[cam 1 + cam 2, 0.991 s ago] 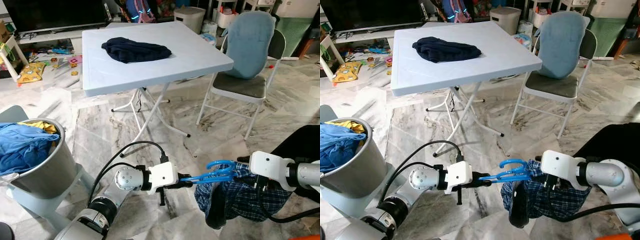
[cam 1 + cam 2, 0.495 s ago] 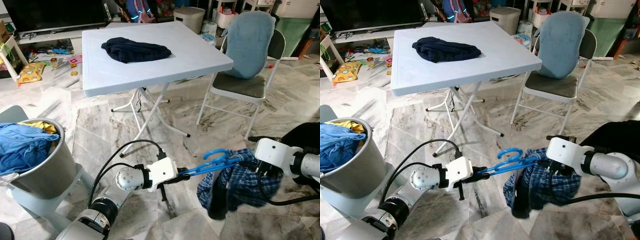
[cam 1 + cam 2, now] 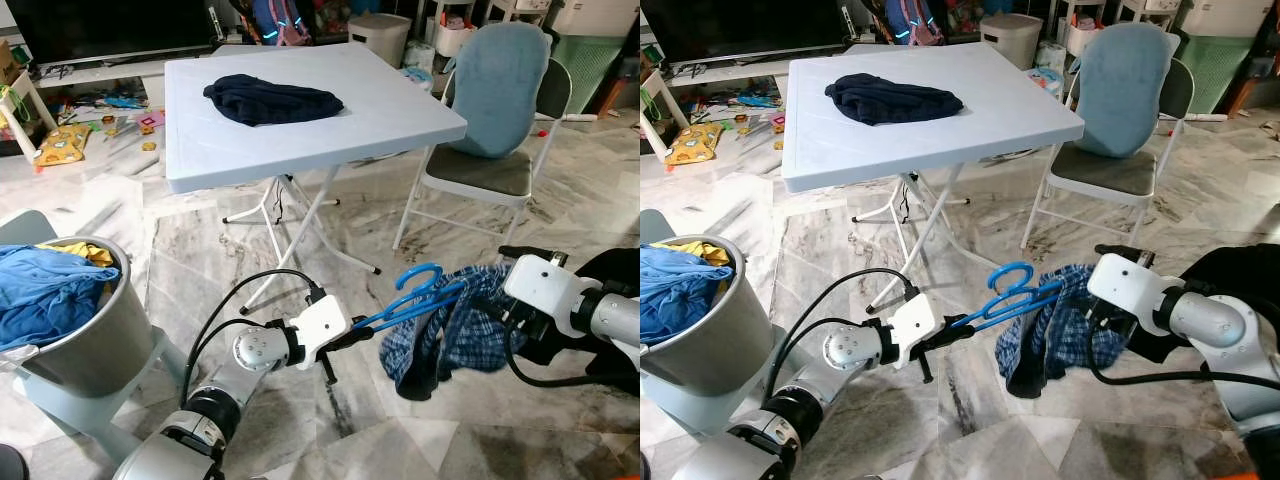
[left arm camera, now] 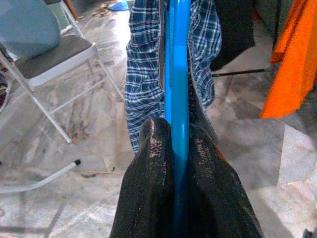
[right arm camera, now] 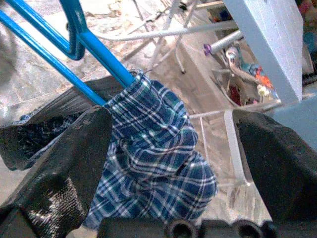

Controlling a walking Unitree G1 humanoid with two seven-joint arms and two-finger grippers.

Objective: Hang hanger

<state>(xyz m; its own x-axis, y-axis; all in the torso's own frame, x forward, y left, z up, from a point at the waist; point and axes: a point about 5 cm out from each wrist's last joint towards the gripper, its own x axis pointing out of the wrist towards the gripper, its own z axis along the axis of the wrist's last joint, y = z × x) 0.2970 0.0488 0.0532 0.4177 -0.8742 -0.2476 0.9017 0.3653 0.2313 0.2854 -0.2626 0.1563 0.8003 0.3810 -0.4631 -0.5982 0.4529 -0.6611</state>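
Low in front of the robot, a blue hanger (image 3: 412,296) is held above the marble floor (image 3: 440,420) between the two arms. Its near end is clamped by the left tool (image 4: 177,148), whose black fingers (image 4: 154,148) are pressed tight on the blue bar. A blue plaid garment (image 3: 455,335) is draped over the far part of the hanger and hangs down from it, well above the floor. The right tool (image 5: 173,144) is placed at that garment with its fingers spread wide on either side of the cloth; whether the cloth is touched by them cannot be told. To the left, a grey bucket (image 3: 95,345) filled with blue clothes is seen. Farther off, a dark garment (image 3: 270,100) lies on the pale blue tabletop (image 3: 400,105), and a folding chair (image 3: 495,110) stands beside it.
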